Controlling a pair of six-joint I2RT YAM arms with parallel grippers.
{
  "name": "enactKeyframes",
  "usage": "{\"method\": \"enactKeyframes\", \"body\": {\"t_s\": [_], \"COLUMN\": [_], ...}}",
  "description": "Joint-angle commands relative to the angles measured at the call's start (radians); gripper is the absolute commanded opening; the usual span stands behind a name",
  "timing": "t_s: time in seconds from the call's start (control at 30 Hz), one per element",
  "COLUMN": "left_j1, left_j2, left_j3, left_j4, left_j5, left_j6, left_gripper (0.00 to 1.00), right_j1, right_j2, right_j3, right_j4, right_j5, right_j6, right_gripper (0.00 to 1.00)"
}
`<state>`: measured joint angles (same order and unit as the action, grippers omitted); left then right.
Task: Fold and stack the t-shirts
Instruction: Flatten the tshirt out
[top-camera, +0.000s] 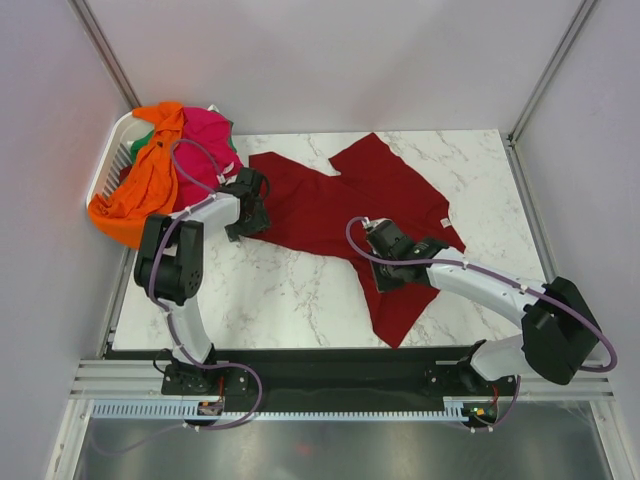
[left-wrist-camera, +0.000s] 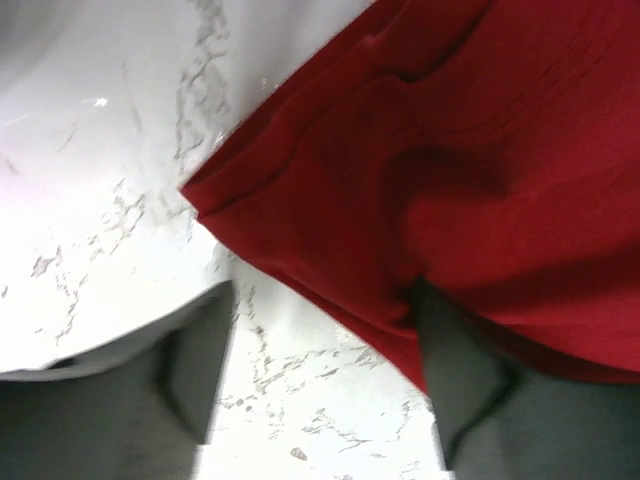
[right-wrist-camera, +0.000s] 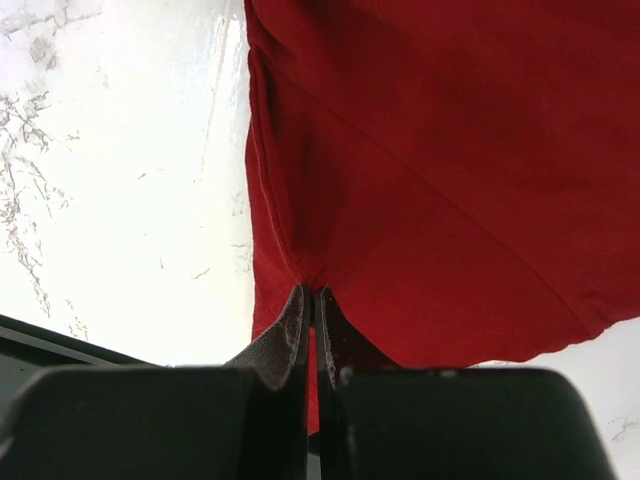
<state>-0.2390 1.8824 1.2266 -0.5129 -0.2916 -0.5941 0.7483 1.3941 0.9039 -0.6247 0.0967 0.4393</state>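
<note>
At ten o'clock the basket (top-camera: 108, 160) holds a heap of shirts (top-camera: 150, 190). Beside it the left gripper (left-wrist-camera: 320, 300) gapes wide astride the red shirt's (top-camera: 330, 205) nine-o'clock edge on the table (top-camera: 280, 300). At the shirt's six o'clock the right gripper (right-wrist-camera: 312, 292) pinches a fold tight.

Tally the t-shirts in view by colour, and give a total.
Dark red cotton t-shirts, one spread on the table, one showing in the basket: 2
Orange cotton t-shirt, draped over the white slatted plastic basket: 1
Hot pink cotton t-shirt, in that basket: 1
Green cotton t-shirt, a sliver showing there: 1
Total: 5
</note>
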Motion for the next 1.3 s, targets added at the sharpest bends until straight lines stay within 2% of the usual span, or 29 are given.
{"method": "enactKeyframes", "body": {"t_s": [0.0, 0.03, 0.07, 0.1, 0.2, 0.37, 0.43, 0.57, 0.63, 0.8, 0.9, 0.93, 0.97, 1.0, 1.03, 1.07, 1.1, 1.13, 1.17, 1.27], "left_j1": [0.003, 0.003, 0.003, 0.003, -0.002, -0.034, -0.042, -0.063, -0.071, -0.086, -0.086, -0.086, -0.086, -0.088, -0.088, -0.098, -0.105, -0.106, -0.108, -0.106], "left_j2": [0.058, 0.058, 0.067, 0.069, 0.051, -0.087, -0.185, -0.336, -0.425, -0.586, -0.666, -0.683, -0.718, -0.736, -0.753, -0.773, -0.799, -0.812, -0.824, -0.861], "left_j3": [0.057, 0.057, 0.065, 0.063, 0.047, -0.076, -0.131, -0.275, -0.333, -0.417, -0.464, -0.484, -0.493, -0.503, -0.519, -0.521, -0.518, -0.507, -0.500, -0.473], "left_j4": [-0.013, -0.015, -0.013, -0.015, -0.016, -0.029, -0.038, -0.075, -0.099, -0.165, -0.213, -0.232, -0.243, -0.249, -0.259, -0.269, -0.276, -0.286, -0.298, -0.322], "left_j5": [-0.043, -0.040, -0.035, -0.034, -0.014, 0.041, 0.086, 0.163, 0.201, 0.244, 0.247, 0.247, 0.250, 0.253, 0.256, 0.253, 0.259, 0.270, 0.270, 0.224], "left_j6": [-0.016, -0.016, -0.015, -0.015, -0.019, -0.050, -0.078, -0.111, -0.136, -0.177, -0.185, -0.185, -0.185, -0.185, -0.188, -0.199, -0.199, -0.207, -0.207, -0.199], "left_gripper": [0.74, 0.65, 0.42, 0.29, 0.02, 0.02, 0.03, 0.11, 0.14, 0.20, 0.25, 0.32, 0.50, 0.55, 0.62, 0.80, 0.92, 0.99, 1.00, 1.00], "right_j1": [0.000, 0.002, 0.002, 0.002, 0.002, 0.003, 0.011, 0.094, 0.189, 0.455, 0.552, 0.568, 0.594, 0.608, 0.621, 0.653, 0.664, 0.675, 0.678, 0.674], "right_j2": [-0.037, -0.040, -0.041, -0.044, -0.053, -0.078, -0.083, -0.076, -0.060, -0.015, 0.022, 0.040, 0.052, 0.066, 0.094, 0.108, 0.118, 0.126, 0.123, 0.062], "right_j3": [-0.002, -0.002, -0.003, -0.003, -0.003, 0.012, 0.044, 0.101, 0.130, 0.132, 0.098, 0.072, 0.060, 0.052, 0.046, 0.047, 0.053, 0.075, 0.085, 0.133], "right_j4": [-0.012, -0.012, -0.015, -0.015, -0.021, -0.039, -0.100, -0.203, -0.259, -0.282, -0.285, -0.285, -0.285, -0.283, -0.285, -0.287, -0.291, -0.305, -0.313, -0.319], "right_j5": [0.034, 0.035, 0.038, 0.040, 0.043, -0.017, -0.006, -0.018, -0.014, -0.019, 0.023, 0.026, 0.029, 0.025, 0.021, 0.021, 0.034, 0.070, 0.099, 0.207], "right_j6": [-0.019, -0.020, -0.020, -0.019, -0.022, -0.069, -0.095, -0.139, -0.122, 0.041, 0.119, 0.133, 0.145, 0.157, 0.157, 0.159, 0.171, 0.182, 0.194, 0.239], "right_gripper": [0.00, 0.00, 0.00, 0.00, 0.00, 0.00, 0.00, 0.00, 0.00, 0.00, 0.00, 0.00, 0.00, 0.02, 0.09, 0.46, 0.61, 0.70, 0.82, 0.96]}}
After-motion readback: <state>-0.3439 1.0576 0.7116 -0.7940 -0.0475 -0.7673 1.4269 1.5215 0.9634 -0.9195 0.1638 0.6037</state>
